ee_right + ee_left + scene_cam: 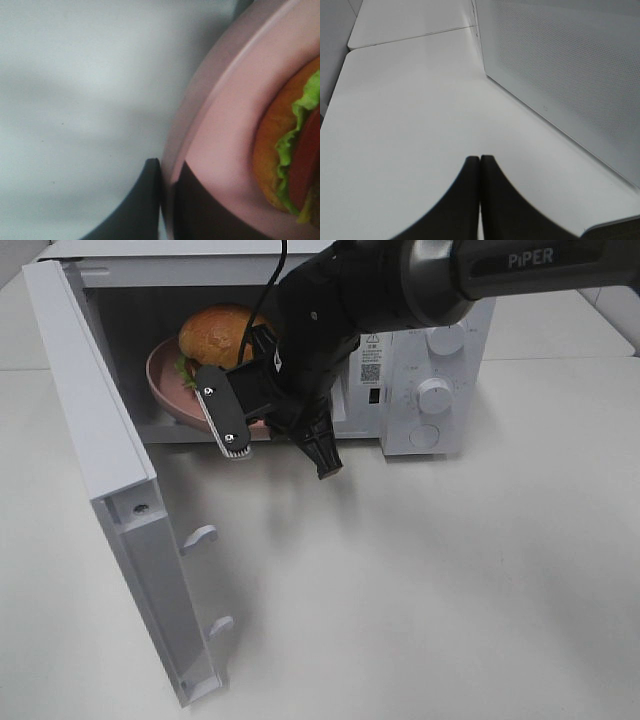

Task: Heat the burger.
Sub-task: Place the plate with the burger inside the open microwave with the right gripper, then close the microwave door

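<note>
The burger, with a golden bun and green lettuce, sits on a pink plate inside the open white microwave. The plate looks tilted, with its near rim at the cavity's front. My right gripper reaches in from the right. In the right wrist view it is shut on the plate's rim, with the burger close beside it. My left gripper is shut and empty, well above the table beside the microwave door's outer face. It is out of the exterior view.
The microwave door stands wide open toward the front left. Its perforated outer face fills one side of the left wrist view. Control knobs are on the microwave's right panel. White table lies in front.
</note>
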Motion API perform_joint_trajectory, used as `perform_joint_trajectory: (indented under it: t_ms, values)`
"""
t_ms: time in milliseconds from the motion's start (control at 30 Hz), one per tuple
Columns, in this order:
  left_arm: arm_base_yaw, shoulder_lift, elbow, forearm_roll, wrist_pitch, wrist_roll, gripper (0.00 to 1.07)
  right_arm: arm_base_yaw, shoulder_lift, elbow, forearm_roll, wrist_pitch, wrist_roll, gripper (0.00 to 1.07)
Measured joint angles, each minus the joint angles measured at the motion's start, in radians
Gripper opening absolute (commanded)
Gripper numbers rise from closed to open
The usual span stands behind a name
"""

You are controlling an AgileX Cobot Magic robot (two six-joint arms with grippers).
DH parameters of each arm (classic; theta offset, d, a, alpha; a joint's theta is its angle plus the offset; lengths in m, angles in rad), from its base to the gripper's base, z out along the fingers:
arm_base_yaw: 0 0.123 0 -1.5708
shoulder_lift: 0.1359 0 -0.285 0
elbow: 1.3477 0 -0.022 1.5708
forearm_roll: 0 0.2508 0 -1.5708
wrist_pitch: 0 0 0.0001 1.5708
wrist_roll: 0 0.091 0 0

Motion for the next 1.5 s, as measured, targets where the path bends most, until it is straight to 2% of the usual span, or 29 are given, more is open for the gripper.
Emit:
perform_joint_trajectory:
  t_ms: [267,433,900,1167,1400,1500]
  values:
    - [0.000,0.000,0.000,0.000,0.000,0.000,0.00,-0.018,0.091,-0.154,0.015,0.071,0.074,0.00]
    - [0.000,0.000,0.000,0.000,0.000,0.000,0.00,-0.038,0.127,-0.197,0.035,0.081,0.115,0.00]
    - [0.000,0.000,0.000,0.000,0.000,0.000,0.00,-0.045,0.133,-0.205,0.057,0.104,0.142,0.01]
    - [0.000,0.000,0.000,0.000,0.000,0.000,0.00,-0.045,0.131,-0.208,0.087,0.090,0.169,0.17]
    - [0.000,0.000,0.000,0.000,0.000,0.000,0.00,-0.045,0.124,-0.208,0.139,0.085,0.238,0.41]
    - [0.000,0.000,0.000,0.000,0.000,0.000,0.00,-0.045,0.123,-0.208,0.140,0.085,0.275,0.44]
